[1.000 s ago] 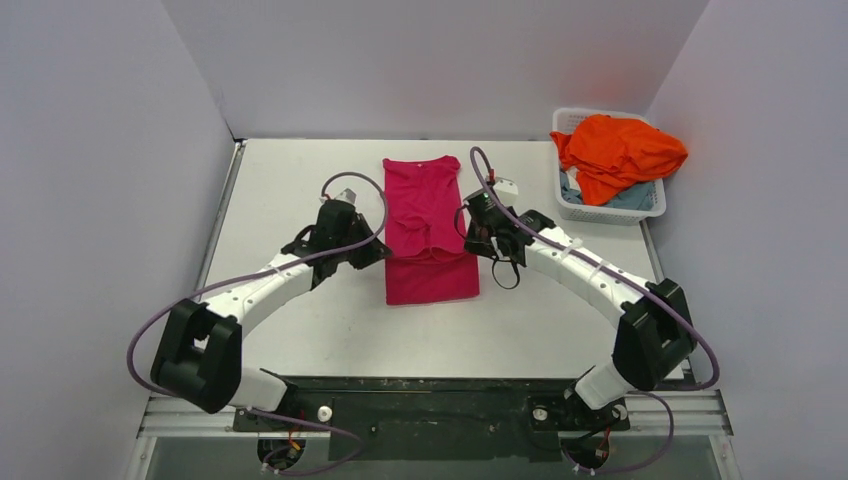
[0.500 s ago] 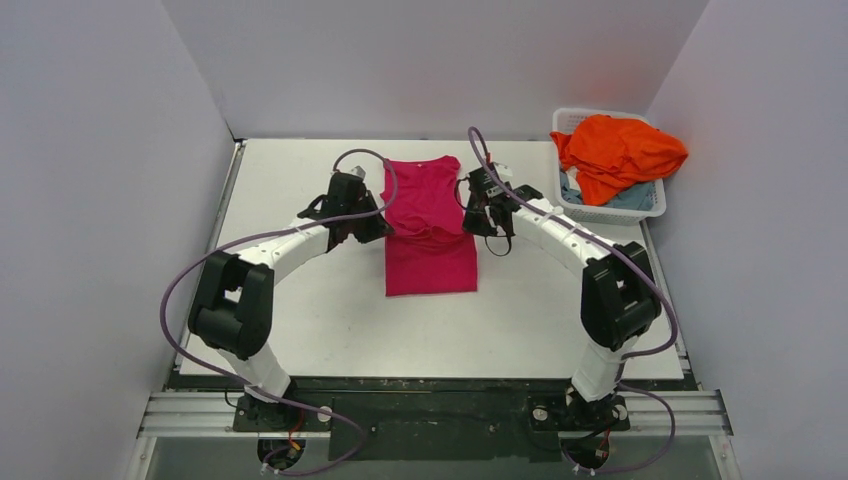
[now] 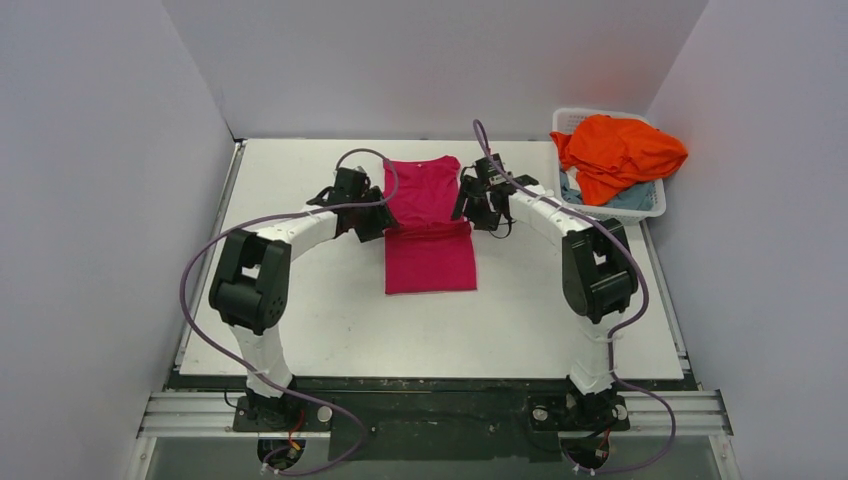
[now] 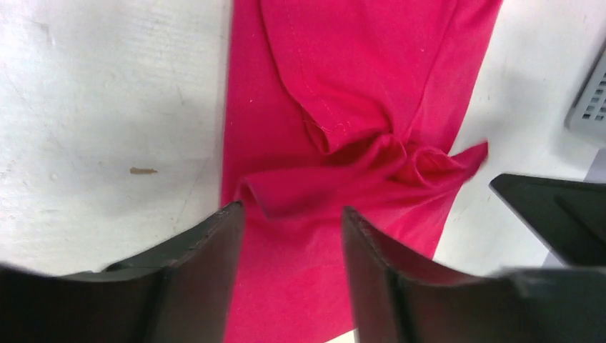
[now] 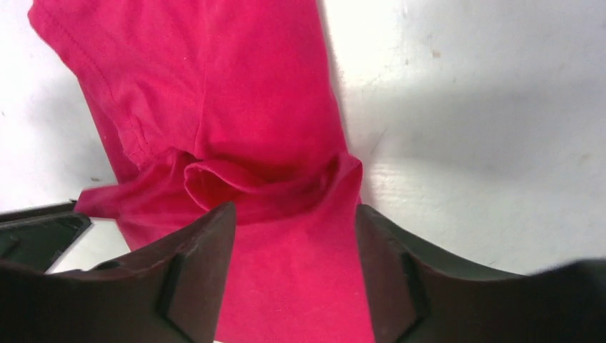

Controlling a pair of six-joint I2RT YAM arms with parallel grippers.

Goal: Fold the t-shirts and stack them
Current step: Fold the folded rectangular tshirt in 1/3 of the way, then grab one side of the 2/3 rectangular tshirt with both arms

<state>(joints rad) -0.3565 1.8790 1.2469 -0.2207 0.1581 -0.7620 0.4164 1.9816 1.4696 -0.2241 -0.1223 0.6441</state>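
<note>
Both end effectors hung low over the magenta t-shirt (image 3: pixel 430 262), one at each long edge. The left end effector (image 4: pixel 293 214) had its fingers spread, with nothing between them but cloth lying below. The right end effector (image 5: pixel 293 211) was the same, fingers parted and empty.

The shirt lay flat on the white surface (image 3: pixel 300 300), a long narrow rectangle with its sleeves tucked in. Just ahead of both sets of fingertips a crumpled ridge (image 4: pixel 321 179) ran across its width, where the cloth bunched and doubled over.

It was soft, thin, matte jersey with stitched hems showing. Light stuff with no stiffness, it would likely drape and slump the moment it was lifted, and could drag wrinkles along the surface. The best hold, I'd judge, was a pinch at each side edge by that ridge, catching both layers and raising them evenly.

Well off beyond the right end effector, the orange t-shirt (image 3: pixel 620 150) sat heaped in a white lattice basket (image 3: pixel 610 213), with a blue-grey t-shirt (image 3: pixel 632 198) peeking out beneath it. Folding looked partway done, stacking not yet begun.
</note>
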